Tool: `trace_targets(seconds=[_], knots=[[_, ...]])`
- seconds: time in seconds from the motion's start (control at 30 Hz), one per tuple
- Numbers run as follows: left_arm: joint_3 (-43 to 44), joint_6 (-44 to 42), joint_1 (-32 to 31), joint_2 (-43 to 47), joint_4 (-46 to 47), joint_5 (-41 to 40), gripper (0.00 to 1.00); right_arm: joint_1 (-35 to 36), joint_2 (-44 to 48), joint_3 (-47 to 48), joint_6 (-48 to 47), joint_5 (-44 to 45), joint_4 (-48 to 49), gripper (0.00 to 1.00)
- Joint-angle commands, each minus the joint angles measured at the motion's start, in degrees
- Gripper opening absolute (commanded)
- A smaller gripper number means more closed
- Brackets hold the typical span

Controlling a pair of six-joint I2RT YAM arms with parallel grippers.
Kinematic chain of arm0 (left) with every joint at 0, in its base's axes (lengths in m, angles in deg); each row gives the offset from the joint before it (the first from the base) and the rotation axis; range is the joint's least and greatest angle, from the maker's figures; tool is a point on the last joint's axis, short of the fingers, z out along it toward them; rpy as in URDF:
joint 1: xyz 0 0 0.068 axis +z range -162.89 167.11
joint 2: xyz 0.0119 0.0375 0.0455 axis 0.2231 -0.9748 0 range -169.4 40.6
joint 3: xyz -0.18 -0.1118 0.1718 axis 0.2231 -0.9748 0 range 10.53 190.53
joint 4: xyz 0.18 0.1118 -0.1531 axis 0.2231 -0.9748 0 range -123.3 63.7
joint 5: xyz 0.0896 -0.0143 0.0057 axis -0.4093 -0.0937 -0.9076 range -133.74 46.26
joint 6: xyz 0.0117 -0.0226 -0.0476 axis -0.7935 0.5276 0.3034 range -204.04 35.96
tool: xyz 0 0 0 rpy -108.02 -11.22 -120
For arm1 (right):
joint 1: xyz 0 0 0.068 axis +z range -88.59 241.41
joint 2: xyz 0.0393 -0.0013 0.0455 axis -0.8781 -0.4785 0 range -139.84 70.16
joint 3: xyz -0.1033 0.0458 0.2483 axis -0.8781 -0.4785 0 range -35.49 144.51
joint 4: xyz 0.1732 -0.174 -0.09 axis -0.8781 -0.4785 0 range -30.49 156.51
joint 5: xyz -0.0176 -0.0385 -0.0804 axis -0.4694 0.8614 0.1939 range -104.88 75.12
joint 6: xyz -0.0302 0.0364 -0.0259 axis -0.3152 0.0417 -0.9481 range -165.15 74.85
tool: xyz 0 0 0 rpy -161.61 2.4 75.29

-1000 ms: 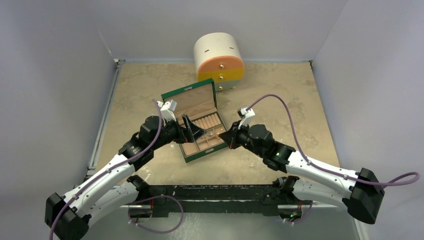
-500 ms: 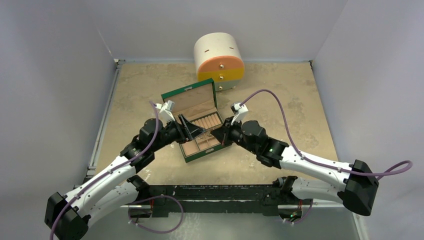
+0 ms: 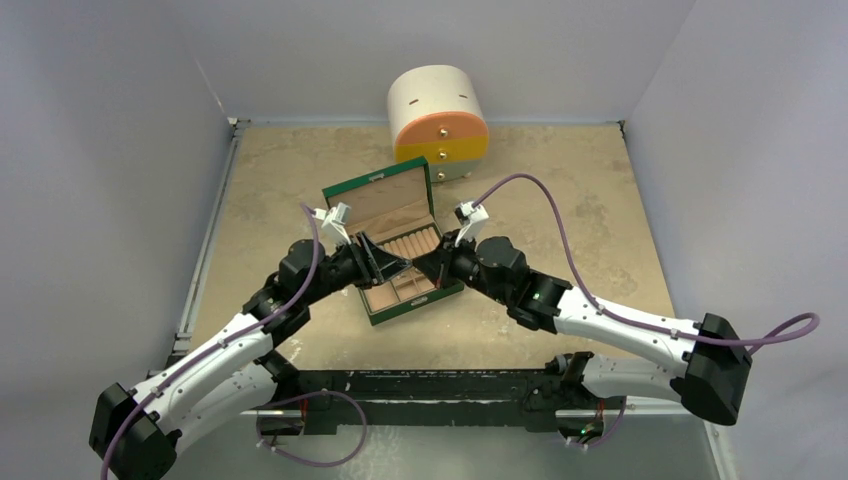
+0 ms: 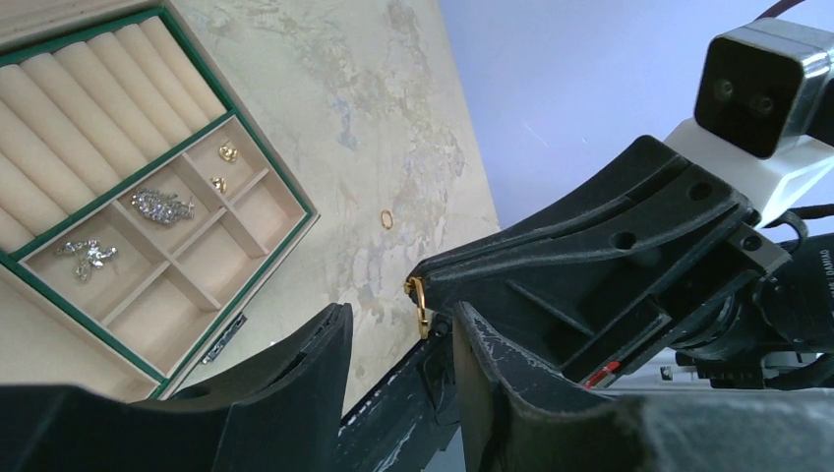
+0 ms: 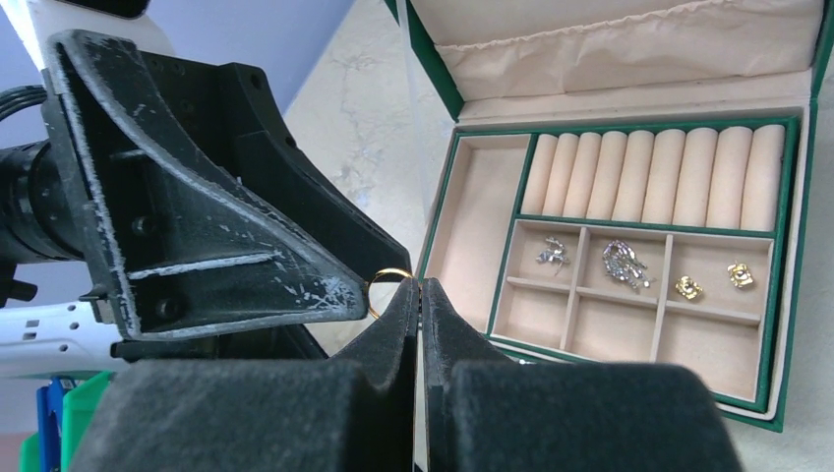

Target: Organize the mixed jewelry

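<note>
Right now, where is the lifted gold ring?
The thin gold ring is pinched in the right pincer, mid right wrist view, left of the open green box.

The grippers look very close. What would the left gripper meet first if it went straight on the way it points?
The left gripper would probably meet the gold ring pinched by the shut right gripper, just ahead of its own open fingertips; depth is unclear.
</note>
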Motion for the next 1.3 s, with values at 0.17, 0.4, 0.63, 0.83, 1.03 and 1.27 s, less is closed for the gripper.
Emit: trace_targets(seconds=[0.17, 0.4, 0.63, 0.83, 1.03, 1.27], knots=[[-0.8, 1.2, -0.4, 0.7, 4.0, 1.4, 0.34, 1.0, -0.5, 3.4, 0.7, -0.4, 2.2, 0.00], [-0.8, 1.2, -0.5, 0.9, 4.1, 1.6, 0.20, 1.5, -1.0, 3.5, 0.7, -0.1, 1.8, 0.00], [-1.1, 1.0, -0.5, 1.3, 3.6, 1.6, 0.00, 1.8, -0.8, 3.1, 1.0, 1.5, 1.4, 0.00], [-1.2, 0.8, -0.4, 2.5, 3.6, 1.3, 0.00, 2.0, -0.3, 2.9, 1.0, 1.4, 1.8, 0.00], [-1.8, 0.6, -0.5, 2.8, 5.1, 2.4, 0.00, 2.1, 1.9, 1.7, 0.0, 0.9, 2.3, 0.15], [-2.6, -0.9, -0.4, 3.9, 7.6, 4.7, 0.00, 2.0, 7.9, 0.1, -3.0, -1.9, -0.9, 0.28]])
